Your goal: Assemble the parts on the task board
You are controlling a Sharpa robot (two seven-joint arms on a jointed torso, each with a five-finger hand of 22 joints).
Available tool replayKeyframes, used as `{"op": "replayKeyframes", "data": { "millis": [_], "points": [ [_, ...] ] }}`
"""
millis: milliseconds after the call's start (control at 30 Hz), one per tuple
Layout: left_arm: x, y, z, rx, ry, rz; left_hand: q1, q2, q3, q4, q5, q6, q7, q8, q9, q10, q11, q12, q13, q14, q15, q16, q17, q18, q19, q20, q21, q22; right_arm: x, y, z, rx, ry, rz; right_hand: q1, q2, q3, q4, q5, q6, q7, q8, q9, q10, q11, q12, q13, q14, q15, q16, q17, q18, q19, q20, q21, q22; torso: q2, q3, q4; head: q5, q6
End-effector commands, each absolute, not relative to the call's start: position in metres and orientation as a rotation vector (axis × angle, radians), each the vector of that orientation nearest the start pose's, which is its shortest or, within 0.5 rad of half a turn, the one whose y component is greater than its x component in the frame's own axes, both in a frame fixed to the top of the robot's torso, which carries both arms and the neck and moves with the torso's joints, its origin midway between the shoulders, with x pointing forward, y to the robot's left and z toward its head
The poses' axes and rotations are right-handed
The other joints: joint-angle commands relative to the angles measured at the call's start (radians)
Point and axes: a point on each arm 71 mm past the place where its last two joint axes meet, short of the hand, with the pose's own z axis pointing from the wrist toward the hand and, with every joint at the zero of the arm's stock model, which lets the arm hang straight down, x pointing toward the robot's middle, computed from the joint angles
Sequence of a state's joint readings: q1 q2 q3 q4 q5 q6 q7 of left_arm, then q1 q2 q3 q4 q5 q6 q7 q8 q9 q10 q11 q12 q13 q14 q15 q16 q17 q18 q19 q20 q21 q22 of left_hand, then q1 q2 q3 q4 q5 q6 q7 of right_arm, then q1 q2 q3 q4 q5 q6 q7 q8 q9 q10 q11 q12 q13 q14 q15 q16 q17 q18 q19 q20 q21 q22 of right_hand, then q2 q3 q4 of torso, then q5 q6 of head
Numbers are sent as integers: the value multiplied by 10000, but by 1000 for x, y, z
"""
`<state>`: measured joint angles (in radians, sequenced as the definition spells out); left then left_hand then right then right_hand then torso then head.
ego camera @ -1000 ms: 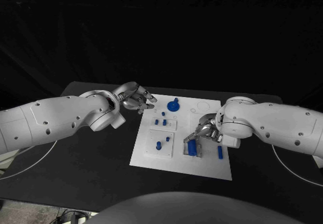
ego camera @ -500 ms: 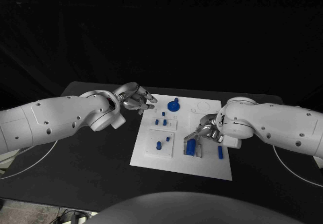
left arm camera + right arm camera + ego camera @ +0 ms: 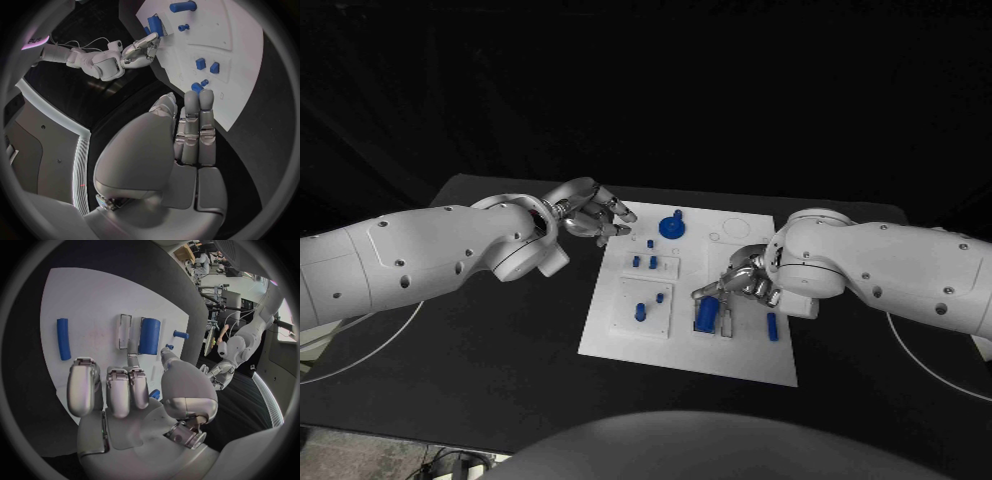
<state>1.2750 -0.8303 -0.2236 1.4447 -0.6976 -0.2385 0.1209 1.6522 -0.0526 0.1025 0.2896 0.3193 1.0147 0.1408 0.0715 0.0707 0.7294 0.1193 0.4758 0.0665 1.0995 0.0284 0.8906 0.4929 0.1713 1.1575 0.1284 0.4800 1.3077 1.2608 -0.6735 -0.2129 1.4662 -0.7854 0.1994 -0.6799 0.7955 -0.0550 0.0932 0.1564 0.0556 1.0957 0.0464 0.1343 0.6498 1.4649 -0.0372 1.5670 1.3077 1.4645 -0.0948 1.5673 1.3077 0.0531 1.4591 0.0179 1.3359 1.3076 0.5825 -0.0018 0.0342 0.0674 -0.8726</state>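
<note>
Right hand working at a blue block on the white board

The right hand [image 3: 741,281] is reaching over the white board [image 3: 625,335], its fingertips touching the blue block [image 3: 708,315] lying in a recess; whether it is actually pinching it, I cannot tell. The left hand [image 3: 593,210] is hovering beside the board's far corner, fingers loosely curled, holding nothing

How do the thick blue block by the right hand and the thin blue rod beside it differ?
The blue block is wide and chunky; the blue rod is slim. The block sits at the right hand's fingertips; the rod lies apart, nearer the task board's edge. Both are blue.
</note>
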Motion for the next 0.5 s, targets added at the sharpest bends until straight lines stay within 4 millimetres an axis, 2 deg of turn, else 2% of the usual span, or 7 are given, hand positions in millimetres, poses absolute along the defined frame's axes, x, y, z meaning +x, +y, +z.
{"op": "replayKeyframes", "data": {
  "millis": [33,300,333,367,400,500],
  "points": [
    [485,217,-223,-4099,19091,-10523,64,44,71,11,77,26,52,59,16,70,-12,30,-9,-18,60,55,-15,-7,-2,57,-82,154,452,-160,-270,2321,26617,3555,-77,-192,-248,124,-68,-132,-3,-71,15,1059,68,38,2631,1063,73,34,2631,39,-19,65,-52,1871,4,0,1,4,0],
    [485,217,-224,-4099,19155,-10505,61,42,95,19,96,60,62,75,21,185,5,73,5,-46,93,71,-43,-8,-27,80,-123,176,452,-162,-268,3159,26194,4131,-149,-481,-988,652,-74,-301,38,-143,82,1059,103,38,2631,1063,99,34,2631,28,8,84,-15,1887,8,11,10,33,0],
    [485,217,-224,-4100,19156,-10502,60,41,96,19,96,61,62,76,21,195,7,77,6,-48,95,72,-45,-7,-30,82,-131,177,452,-162,-268,3228,26145,4188,-162,-524,-1138,765,-76,-327,44,-149,97,1059,108,38,2631,1063,104,34,2631,25,16,87,-2,1891,4,9,9,41,0],
    [485,217,-224,-4102,19158,-10498,60,41,96,19,96,61,62,76,21,195,7,77,6,-48,95,72,-45,-7,-30,82,-131,177,452,-163,-267,3331,26063,4280,31,-541,-1500,1095,-61,-357,31,-135,161,1059,148,38,2631,1063,95,34,2631,20,25,107,8,1896,4,13,8,44,0],
    [485,218,-224,-4105,19162,-10494,59,40,100,19,97,66,60,78,22,215,10,85,8,-52,100,76,-50,-8,-31,85,-131,182,452,-164,-267,3421,25986,4375,49,-622,-1661,1224,-66,-369,49,-130,183,1059,126,38,2631,1063,112,34,2631,20,30,103,17,1899,1,11,1,54,0],
    [484,218,-224,-4111,19175,-10485,58,40,103,19,98,73,60,82,23,232,12,91,10,-56,103,78,-53,-8,-35,88,-137,185,452,-166,-265,3695,25702,4714,109,-653,-1915,1370,-65,-419,61,-121,234,1059,126,38,2631,1063,121,34,2631,22,28,106,12,1897,2,7,1,66,0]
  ]
}}
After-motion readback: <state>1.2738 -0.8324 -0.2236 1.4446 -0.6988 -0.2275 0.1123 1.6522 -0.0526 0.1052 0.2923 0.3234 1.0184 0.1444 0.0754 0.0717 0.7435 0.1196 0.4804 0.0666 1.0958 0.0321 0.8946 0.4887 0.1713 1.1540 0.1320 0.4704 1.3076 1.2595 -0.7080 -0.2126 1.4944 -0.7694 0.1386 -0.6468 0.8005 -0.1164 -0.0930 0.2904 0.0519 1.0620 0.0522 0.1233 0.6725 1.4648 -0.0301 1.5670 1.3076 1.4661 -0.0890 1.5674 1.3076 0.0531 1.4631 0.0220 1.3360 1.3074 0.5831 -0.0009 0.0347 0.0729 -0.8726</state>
